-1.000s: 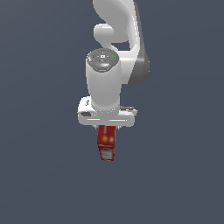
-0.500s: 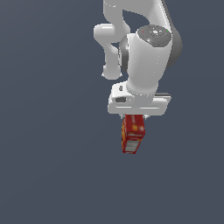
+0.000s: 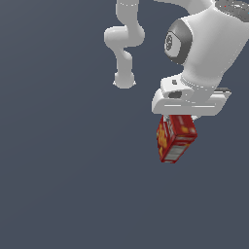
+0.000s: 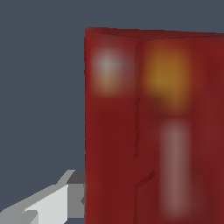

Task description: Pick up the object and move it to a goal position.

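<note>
Box [image 3: 175, 136] is off the counter [image 3: 63, 194] and hanging from under the claw [image 3: 181, 118] in the exterior view, over on that view's right side. The claw is clamped on the box's upper end, so most of it dangles below, red with yellow-orange print on one face and the pale grey end pointing down toward the camera. It sits a bit tilted rather than plumb, which I'd guess comes from the wrist being angled, not from slipping, but I can't prove that from one shot. Holding it by the top end makes sense: it leaves the bottom free to be set down wherever it has to go. The arm [image 3: 204, 44] bends in from the upper right, and its base [image 3: 124, 80] stands well apart, further back. No goal marker shows anywhere, so I can't say how close it is; my read is the pick-up is done and the carry is on. Wrist view is basically a wall of blurry red: the box [image 4: 153, 127] fills most of it, with a whitish smudge and an orange patch near one end and a pale stripe down the face. One grey finger [image 4: 52, 205] pokes in right against the box's edge; the other finger isn't visible.
</note>
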Controlling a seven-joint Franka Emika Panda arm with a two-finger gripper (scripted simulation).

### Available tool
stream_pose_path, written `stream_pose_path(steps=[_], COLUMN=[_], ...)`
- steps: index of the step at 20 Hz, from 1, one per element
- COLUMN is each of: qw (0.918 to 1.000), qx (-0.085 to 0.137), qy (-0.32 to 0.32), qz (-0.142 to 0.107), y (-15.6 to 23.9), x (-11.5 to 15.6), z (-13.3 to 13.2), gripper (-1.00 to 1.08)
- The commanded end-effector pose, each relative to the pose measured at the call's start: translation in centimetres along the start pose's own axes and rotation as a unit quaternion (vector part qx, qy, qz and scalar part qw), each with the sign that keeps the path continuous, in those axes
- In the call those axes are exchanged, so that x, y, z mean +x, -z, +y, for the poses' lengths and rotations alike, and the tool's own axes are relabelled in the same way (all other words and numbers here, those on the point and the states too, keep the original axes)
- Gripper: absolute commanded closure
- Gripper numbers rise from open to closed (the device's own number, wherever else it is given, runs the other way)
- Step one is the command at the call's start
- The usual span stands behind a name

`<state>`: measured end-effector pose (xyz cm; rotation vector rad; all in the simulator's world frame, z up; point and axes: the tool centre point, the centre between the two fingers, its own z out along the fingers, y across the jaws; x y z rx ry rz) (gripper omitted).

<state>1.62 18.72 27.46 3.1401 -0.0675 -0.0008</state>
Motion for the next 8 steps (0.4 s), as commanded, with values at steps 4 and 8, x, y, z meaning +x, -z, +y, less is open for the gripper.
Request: stream_pose_path(steps=[4, 8], qw=[1.0000, 1.0000], qx=[0.000, 0.000], qy=[-0.001, -0.001], qz=[0.000, 0.000], y=[1.0, 1.1], x=[-0.5, -0.4], z=[-2.5, -2.8], gripper=[1.08, 1.08])
